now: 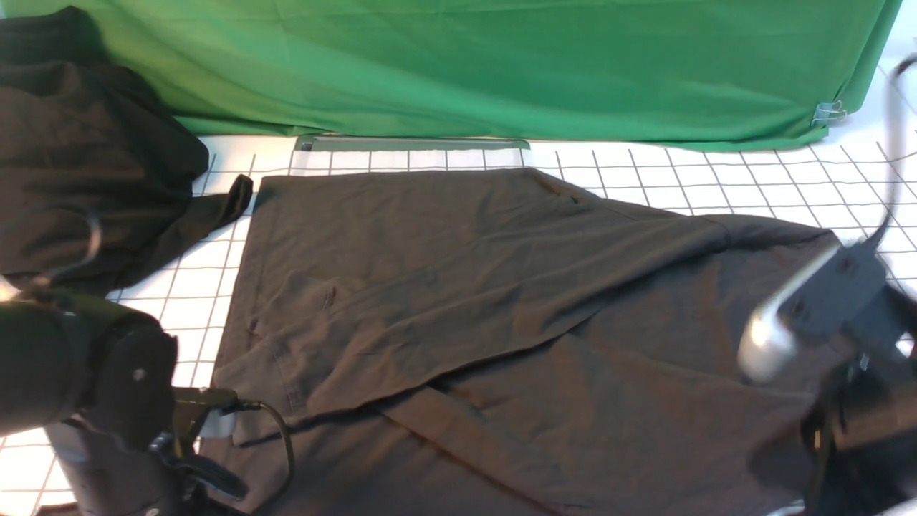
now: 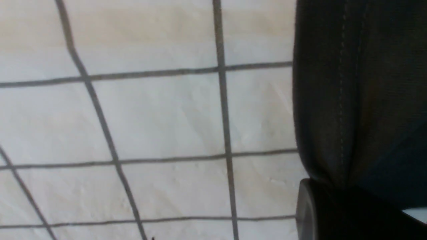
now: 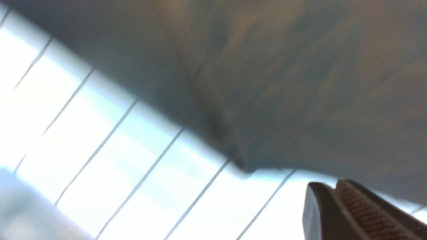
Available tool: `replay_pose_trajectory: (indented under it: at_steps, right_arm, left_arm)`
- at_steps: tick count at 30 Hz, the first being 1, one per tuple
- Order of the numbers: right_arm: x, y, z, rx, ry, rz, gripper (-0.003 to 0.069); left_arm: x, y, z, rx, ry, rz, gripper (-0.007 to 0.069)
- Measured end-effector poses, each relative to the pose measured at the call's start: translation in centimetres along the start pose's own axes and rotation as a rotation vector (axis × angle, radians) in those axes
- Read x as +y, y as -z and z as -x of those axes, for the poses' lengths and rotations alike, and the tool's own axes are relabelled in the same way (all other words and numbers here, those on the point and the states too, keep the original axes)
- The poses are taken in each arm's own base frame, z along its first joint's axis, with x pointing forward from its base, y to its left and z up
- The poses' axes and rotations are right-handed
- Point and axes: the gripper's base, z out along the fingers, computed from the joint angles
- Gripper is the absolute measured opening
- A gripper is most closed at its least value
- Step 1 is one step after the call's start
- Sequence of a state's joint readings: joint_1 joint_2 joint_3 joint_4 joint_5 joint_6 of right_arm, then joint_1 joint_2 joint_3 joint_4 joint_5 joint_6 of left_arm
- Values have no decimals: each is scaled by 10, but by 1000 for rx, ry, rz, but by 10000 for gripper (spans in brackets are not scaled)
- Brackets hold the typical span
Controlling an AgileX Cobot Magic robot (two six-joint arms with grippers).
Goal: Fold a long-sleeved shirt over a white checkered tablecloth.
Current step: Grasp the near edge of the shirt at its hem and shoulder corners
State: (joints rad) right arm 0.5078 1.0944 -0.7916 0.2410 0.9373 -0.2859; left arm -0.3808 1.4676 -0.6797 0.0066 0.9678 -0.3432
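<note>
The right gripper, jaws nearly shut, is empty above the large dark brownish-black cotton long-sleeved shirt, the left gripper meets its stitched hem, closure unclear, and the shirt lies spread across the white checkered tablecloth.

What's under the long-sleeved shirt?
The white checkered tablecloth shows past the far and left edges of the long-sleeved shirt and runs beneath it. Anything under the shirt's middle is hidden by fabric, and part of the shirt is folded onto itself.
</note>
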Motion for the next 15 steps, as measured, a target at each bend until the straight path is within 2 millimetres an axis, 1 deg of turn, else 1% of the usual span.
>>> replay_pose_trajectory:
  at_steps: [2,3,4,7,9,10,11,13,14,15]
  right_arm:
    - [5,-7,-2,67,25,51,57]
    - [10,-15,-1,111,56,77,74]
    - [11,-15,-1,112,60,79,77]
    - [24,-31,1,176,118,114,124]
    - [35,-50,3,224,165,91,206]
    - [37,-58,4,249,184,57,262]
    - [38,-61,4,257,174,49,273]
    - [37,-82,5,315,169,-40,431]
    - [36,-88,5,323,158,-57,472]
    - [36,-89,5,327,161,-63,490]
  left_arm:
    - [3,12,-7,-28,-7,-1,20]
    - [6,22,-13,-58,-5,-7,19]
    - [6,23,-14,-62,-5,-9,19]
    - [9,36,-23,-116,1,-27,18]
    - [12,47,-31,-152,5,-39,18]
    - [13,49,-34,-159,8,-42,17]
    - [14,49,-34,-157,9,-41,17]
    - [15,52,-37,-166,12,-46,17]
    - [15,52,-37,-166,15,-46,17]
    - [15,53,-37,-166,16,-46,17]
